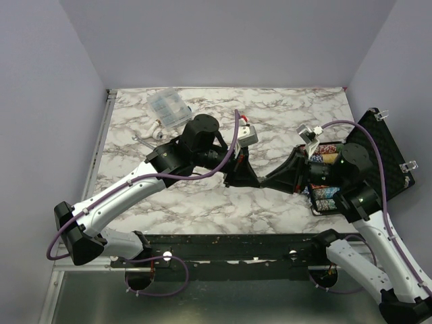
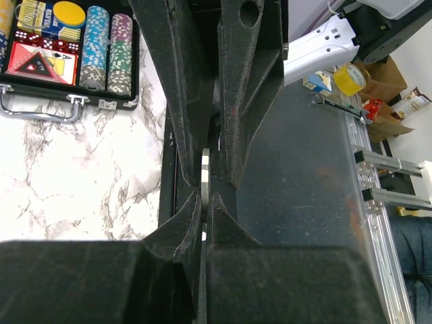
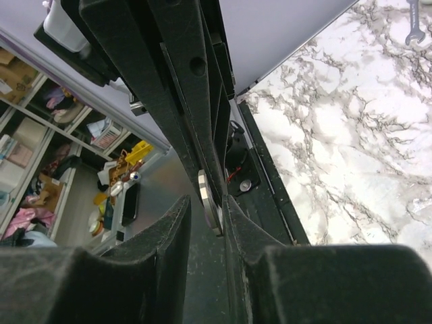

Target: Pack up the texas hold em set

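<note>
Over the bench (image 1: 202, 209), just left of the briefcase (image 1: 388, 169): nose to nose with both arms, tips meeting in mid-air. Clamped hard shut on a white disc (image 2: 205, 177) with the left fingers (image 2: 172, 233), gripping it edge-on, thin rim turned toward the wrist camera. Set against that same disc from the briefcase side with the right fingers (image 3: 169, 236), narrowed right down along either face of it. Truly pinching, or only flanking with a sliver of air between? Cannot tell from either wrist view. So, for the disc: off the bench, up between two sets of fingers, beside the briefcase but not inside it.

Now to the briefcase itself: lying open, foam lid (image 1: 371, 145) thrown back on the side away from the meeting point. Packed along one side with chip rows (image 2: 108, 50), stacked edge to edge in coloured columns. Beside those rows, in the briefcase's other section: a yellow disc (image 2: 69, 12) at the end away from the handle (image 2: 40, 111), a red triangle (image 2: 37, 64) at the handle end.

Well apart from the briefcase, toward the bench's far left corner: a clear compartment box (image 1: 169, 106), apart from both arms.
</note>
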Action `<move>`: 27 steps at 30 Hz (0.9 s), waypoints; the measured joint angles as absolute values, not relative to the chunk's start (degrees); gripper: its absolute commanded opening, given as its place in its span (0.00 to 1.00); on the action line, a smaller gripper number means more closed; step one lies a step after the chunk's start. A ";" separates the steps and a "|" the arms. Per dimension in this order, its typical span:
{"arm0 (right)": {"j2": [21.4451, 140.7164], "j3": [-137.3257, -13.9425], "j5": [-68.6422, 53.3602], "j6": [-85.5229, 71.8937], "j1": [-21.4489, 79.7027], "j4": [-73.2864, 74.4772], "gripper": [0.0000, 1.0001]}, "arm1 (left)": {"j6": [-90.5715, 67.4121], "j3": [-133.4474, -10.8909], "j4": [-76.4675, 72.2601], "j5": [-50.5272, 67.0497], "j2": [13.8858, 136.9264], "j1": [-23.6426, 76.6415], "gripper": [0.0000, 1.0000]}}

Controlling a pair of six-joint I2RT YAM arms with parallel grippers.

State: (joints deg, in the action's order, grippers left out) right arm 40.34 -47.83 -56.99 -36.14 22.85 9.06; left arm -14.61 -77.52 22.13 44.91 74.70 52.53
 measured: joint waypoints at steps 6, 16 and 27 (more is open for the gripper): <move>40.45 -47.83 -57.19 -35.92 22.85 9.06 0.01 | -15.18 -77.52 21.96 45.98 74.70 52.53 0.00; 39.27 -52.10 -46.78 -30.15 22.87 18.65 0.01 | -15.92 -77.84 22.92 42.83 75.31 52.53 0.87; 41.06 -63.46 -4.67 -30.02 22.87 43.11 0.01 | -17.47 -80.99 31.05 6.94 75.00 52.47 0.98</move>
State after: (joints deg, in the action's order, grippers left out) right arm 41.06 -63.46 -4.67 -30.02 22.87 43.11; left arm -17.47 -80.99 31.05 6.94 75.00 52.47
